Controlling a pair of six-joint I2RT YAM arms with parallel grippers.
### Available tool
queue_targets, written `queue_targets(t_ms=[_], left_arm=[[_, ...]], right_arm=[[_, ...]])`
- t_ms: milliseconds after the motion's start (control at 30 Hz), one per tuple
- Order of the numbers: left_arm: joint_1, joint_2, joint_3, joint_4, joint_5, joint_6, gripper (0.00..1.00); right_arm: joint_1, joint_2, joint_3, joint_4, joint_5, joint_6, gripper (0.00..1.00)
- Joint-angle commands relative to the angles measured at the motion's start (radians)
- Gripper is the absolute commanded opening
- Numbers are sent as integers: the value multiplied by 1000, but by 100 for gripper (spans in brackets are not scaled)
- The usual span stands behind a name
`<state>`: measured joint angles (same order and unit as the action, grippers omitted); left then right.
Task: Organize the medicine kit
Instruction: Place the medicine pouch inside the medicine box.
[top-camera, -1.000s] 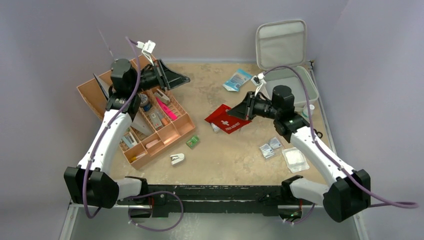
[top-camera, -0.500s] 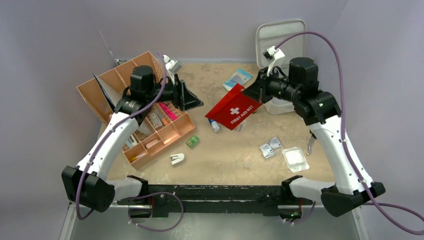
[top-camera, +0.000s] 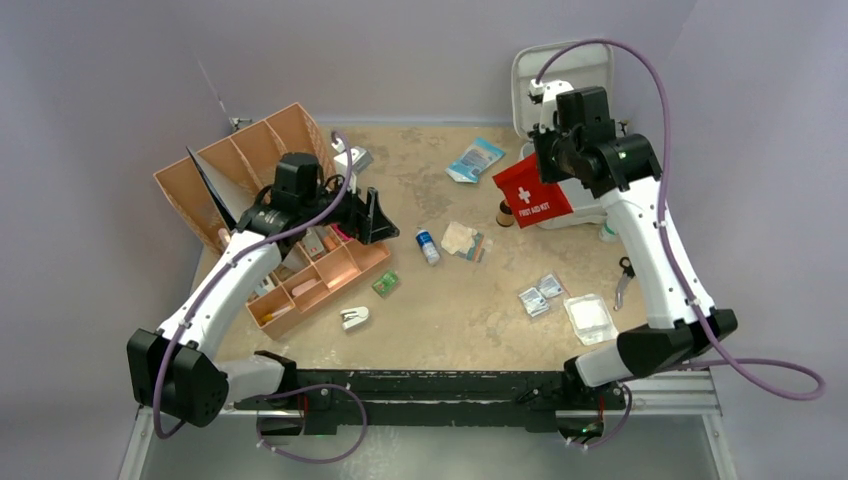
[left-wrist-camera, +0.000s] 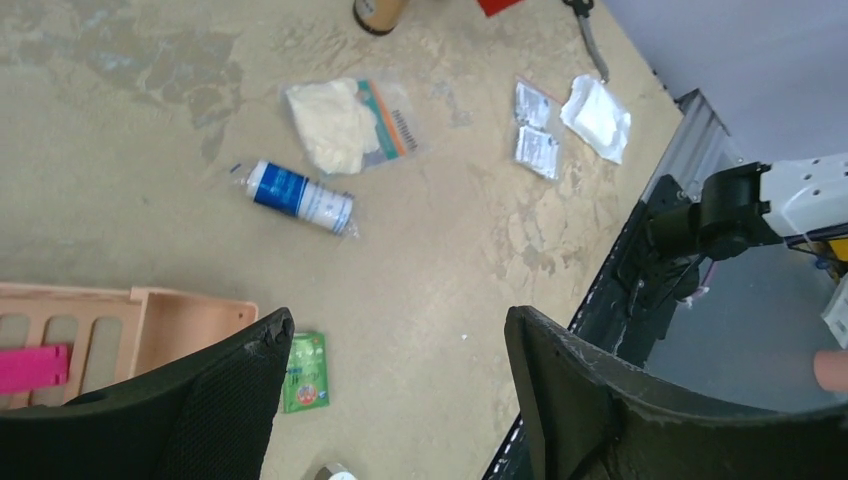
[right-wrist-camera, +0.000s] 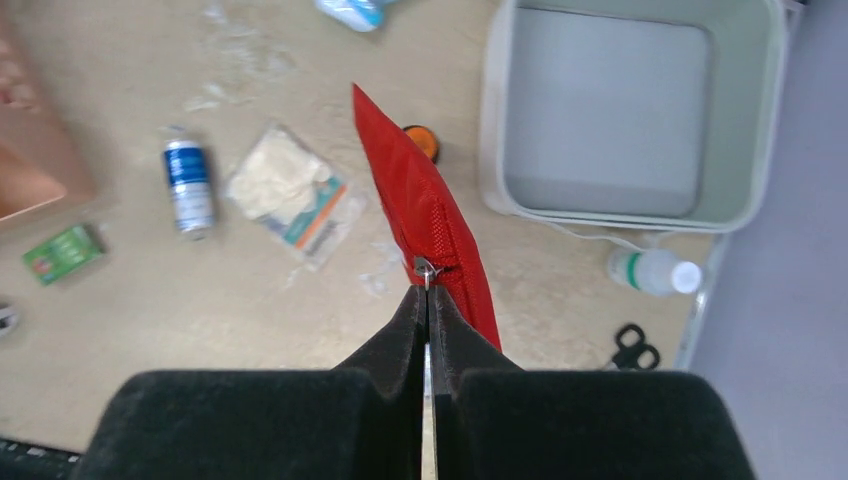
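Red fabric is hanging from your right end effector (right-wrist-camera: 428, 305), whose fingers are pressing together on the zipper edge of the first-aid pouch (right-wrist-camera: 425, 190), and you are holding it high, just beside the medicine kit (right-wrist-camera: 492, 120). That grey kit is sitting at the far right corner of the tabletop (top-camera: 450, 300), its base lying flat and showing nothing inside, its lid standing up against the back wall. I am judging the shell to be stiff and light, so it is probably going to skate if you nudge it. When you need to steady it, be taking the base wall or rim, not the hinged lid. The pouch is looking soft and floppy, dangling edge-on from one pinch, so it is likely going to swing and fold as you lower it in. Your left end effector (left-wrist-camera: 398, 320) is hovering spread and empty above the loose items, with a blue-labelled bottle (left-wrist-camera: 300, 197) and a gauze packet (left-wrist-camera: 345, 125) lying below it, near the organizer tray (top-camera: 320, 270).
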<state>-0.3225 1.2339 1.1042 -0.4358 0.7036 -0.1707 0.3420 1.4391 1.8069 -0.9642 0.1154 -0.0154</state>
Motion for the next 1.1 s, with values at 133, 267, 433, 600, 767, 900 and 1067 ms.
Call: queue_targets(t_ms=[133, 267, 433, 600, 767, 900, 1067], left_arm=[[-4, -29, -88, 12, -129, 77, 79], [-4, -16, -71, -9, -108, 79, 79], [-4, -30, -86, -6, -101, 69, 79], [-8, -50, -103, 3, -115, 62, 79], [-13, -56, -110, -1, -121, 65, 80], [-18, -48, -113, 4, -122, 61, 80], [-25, -31, -112, 2, -115, 59, 80]], right_arm=[[-70, 114, 127, 17, 166, -117, 0], [-99, 190, 169, 46, 234, -161, 0], [-140, 279, 181, 134, 295, -261, 0], [-194, 410, 228, 224, 366, -293, 0], [-250, 486, 195, 389, 426, -334, 0], [-284, 534, 168, 520, 454, -364, 0], [-285, 519, 50, 807, 497, -460, 0]])
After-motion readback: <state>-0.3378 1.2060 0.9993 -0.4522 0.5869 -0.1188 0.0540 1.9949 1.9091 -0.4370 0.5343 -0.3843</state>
